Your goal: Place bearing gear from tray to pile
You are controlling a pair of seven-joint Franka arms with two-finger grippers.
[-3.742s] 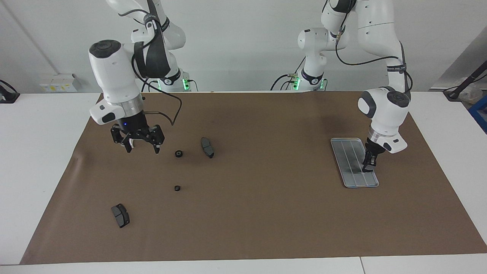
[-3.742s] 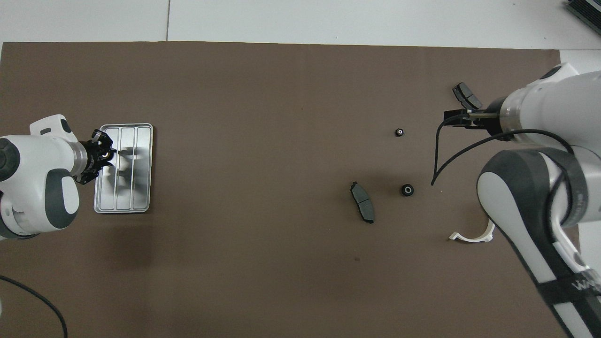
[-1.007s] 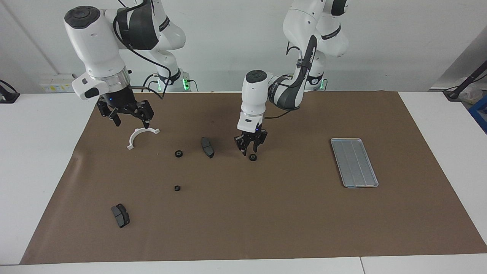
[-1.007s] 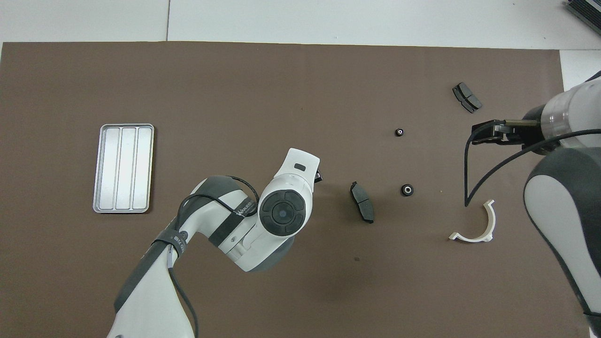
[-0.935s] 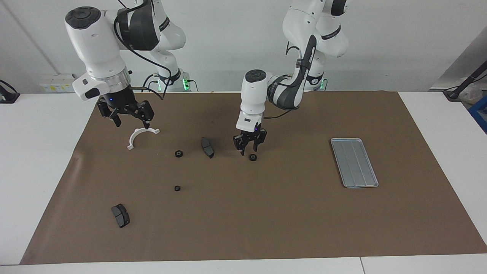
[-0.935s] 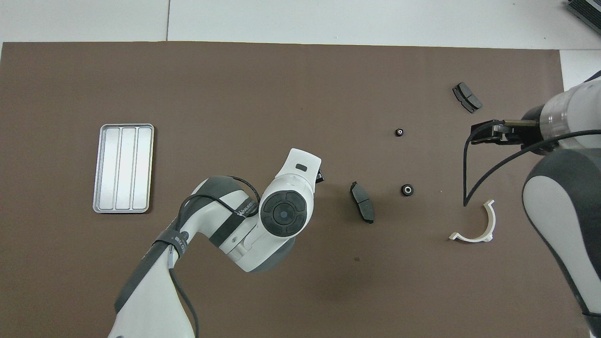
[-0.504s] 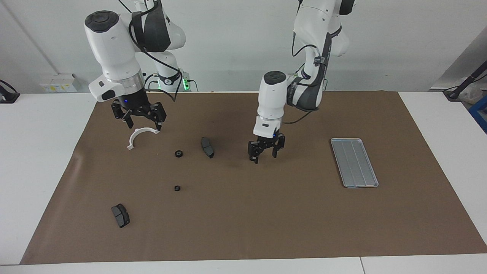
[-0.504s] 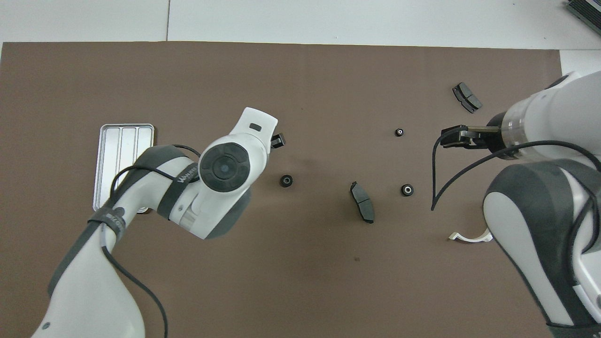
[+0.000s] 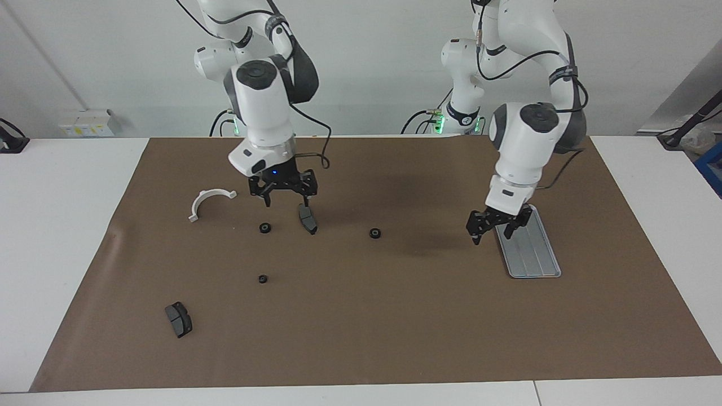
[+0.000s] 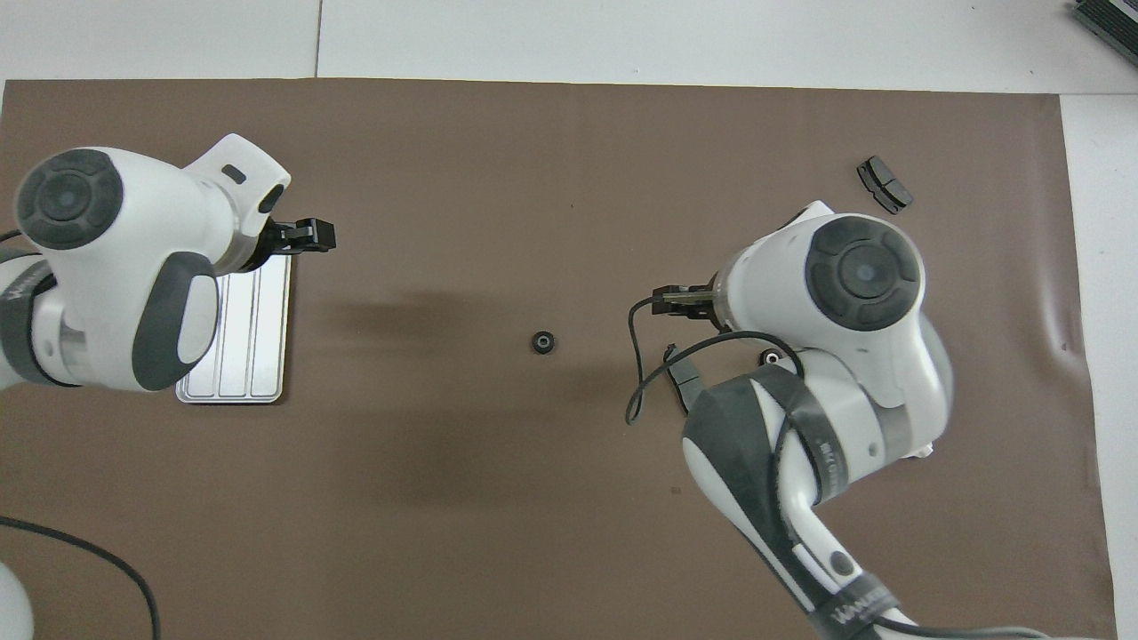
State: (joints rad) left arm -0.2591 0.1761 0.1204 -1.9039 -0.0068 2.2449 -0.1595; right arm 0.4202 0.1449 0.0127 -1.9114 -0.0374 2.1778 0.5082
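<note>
On the brown tabletop (image 9: pixel 395 316) the tray (image 9: pixel 533 254) looks bare and the gear (image 9: pixel 375 233) lies near the pad (image 9: pixel 307 219), so the open, empty left tool (image 9: pixel 498 224) should stay away while the open, empty right tool (image 9: pixel 285 192) waits.
</note>
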